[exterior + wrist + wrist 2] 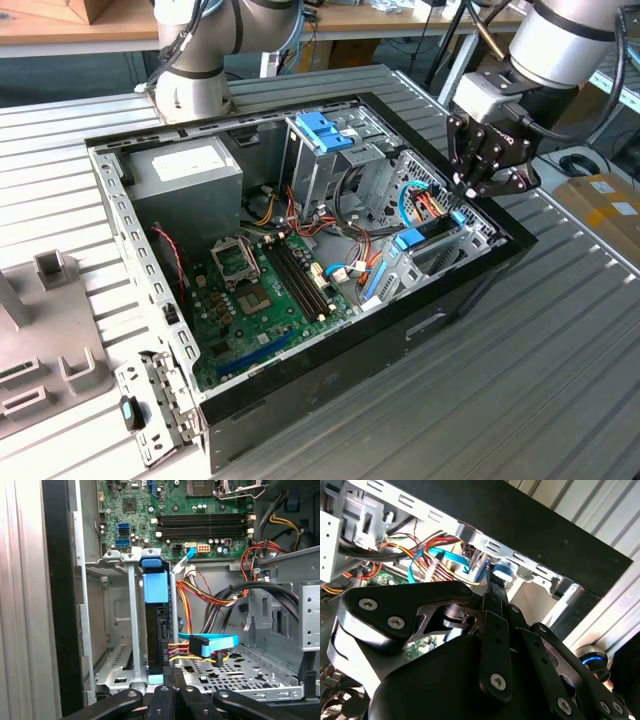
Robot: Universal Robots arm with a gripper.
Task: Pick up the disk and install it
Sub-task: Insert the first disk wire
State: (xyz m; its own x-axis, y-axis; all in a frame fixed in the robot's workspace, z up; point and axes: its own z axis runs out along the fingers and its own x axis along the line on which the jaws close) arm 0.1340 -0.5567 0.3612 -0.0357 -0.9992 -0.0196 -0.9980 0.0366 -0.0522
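The disk [430, 231] stands on edge in the low metal bay at the end of the open computer case on the exterior view's right. Blue carrier pieces mark both of its ends. In the first wrist view the disk [156, 625] is a dark upright slab with a blue frame, seated between the bay's metal rails. My gripper [470, 190] hangs just above the disk's outer end, close to the case's black wall. Its fingers [164, 696] lie together, and their tips are still a little above the disk's blue end piece [502, 572]. I see nothing held between them.
The black case [470, 290] lies open on a slatted metal table [520, 400]. Inside it are a green motherboard [265, 290], a grey power-supply box [185, 170], a tall drive cage with a blue clip [322, 130] and bundled cables [210, 592]. A second arm's base [195, 85] stands behind the case.
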